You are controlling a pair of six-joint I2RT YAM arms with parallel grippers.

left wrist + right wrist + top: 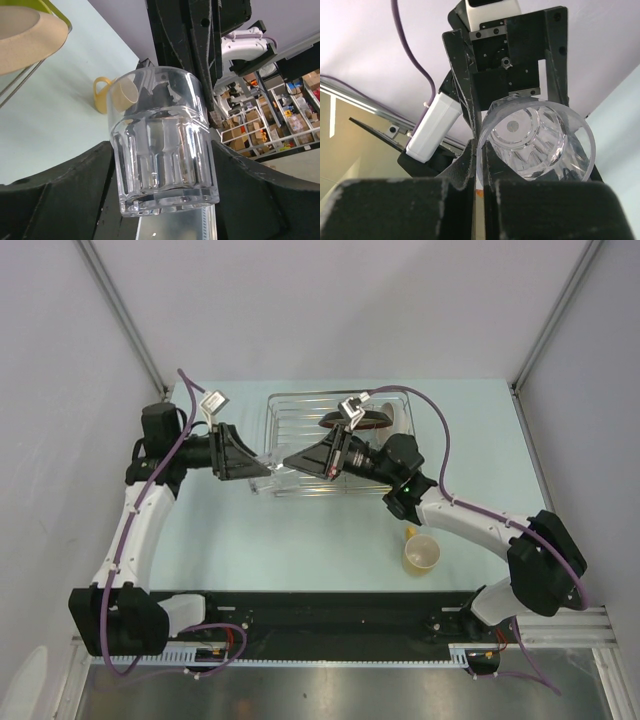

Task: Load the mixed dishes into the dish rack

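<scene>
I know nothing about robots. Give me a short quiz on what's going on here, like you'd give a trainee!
1. Multiple choice: which thing are the left hand and the right hand both at?
A) a spoon
B) a clear glass
C) a sponge
2. True or false: the yellowish cup stands on the table, outside the dish rack.
3. Fill in: the right hand pinches the glass by its ____.

Key: 1 B; 2 true; 3 rim.
</scene>
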